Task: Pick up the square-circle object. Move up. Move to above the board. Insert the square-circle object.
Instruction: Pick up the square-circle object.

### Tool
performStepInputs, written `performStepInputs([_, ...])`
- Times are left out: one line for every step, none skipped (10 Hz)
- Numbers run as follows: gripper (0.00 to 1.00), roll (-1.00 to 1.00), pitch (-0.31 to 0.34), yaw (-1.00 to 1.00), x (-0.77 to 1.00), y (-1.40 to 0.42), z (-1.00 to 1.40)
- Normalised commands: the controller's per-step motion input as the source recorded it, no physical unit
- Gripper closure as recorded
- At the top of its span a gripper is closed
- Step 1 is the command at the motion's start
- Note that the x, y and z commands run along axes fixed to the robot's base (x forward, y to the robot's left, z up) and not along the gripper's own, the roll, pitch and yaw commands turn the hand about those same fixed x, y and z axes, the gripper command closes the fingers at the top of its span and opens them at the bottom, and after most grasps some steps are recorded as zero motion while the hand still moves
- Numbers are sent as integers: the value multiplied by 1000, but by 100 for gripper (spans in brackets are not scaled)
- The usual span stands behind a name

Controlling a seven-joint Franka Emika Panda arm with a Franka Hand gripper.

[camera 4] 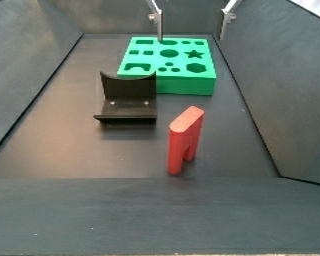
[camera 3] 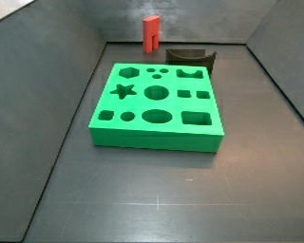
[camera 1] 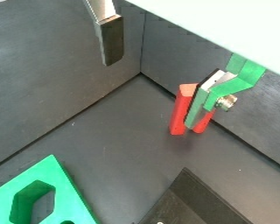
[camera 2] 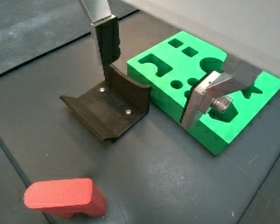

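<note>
The square-circle object (camera 4: 186, 140) is a small red peg standing upright on the dark floor, also seen in a side view (camera 3: 151, 35) and in both wrist views (camera 1: 181, 109) (camera 2: 63, 197). The board (camera 3: 159, 104) is a large green slab with shaped cut-outs lying flat; it also shows in a side view (camera 4: 170, 58) and in both wrist views (camera 2: 195, 74) (camera 1: 38, 197). My gripper (camera 1: 166, 74) (camera 2: 160, 79) is open and empty, high above the floor and apart from the peg. Only its fingertips (camera 4: 155, 12) show in a side view.
The dark L-shaped fixture (camera 4: 125, 95) stands on the floor between the peg and the board, also seen in a side view (camera 3: 186, 57) and a wrist view (camera 2: 108, 105). Grey walls enclose the floor on all sides.
</note>
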Motion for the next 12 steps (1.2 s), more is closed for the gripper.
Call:
performStepInputs([0,60,40,-314,0,83,-60])
performStepInputs([0,6,104,-666,0,320,-103])
performStepInputs([0,6,123,-649,17,343,-163])
performStepInputs([0,14,86,-797,20,209,-169])
performStepInputs([0,1,66,-863,37,149,-140])
performStepInputs([0,0,50,-886,60,126,-117])
performStepInputs([0,0,36,-891,89,120,-94])
performStepInputs([0,0,40,-880,100,134,-126])
performStepInputs([0,0,60,-866,86,151,-166])
performStepInputs([0,0,81,-743,117,280,-217])
performStepInputs([0,0,90,-660,183,357,-286])
performStepInputs([0,0,91,-580,166,440,-377])
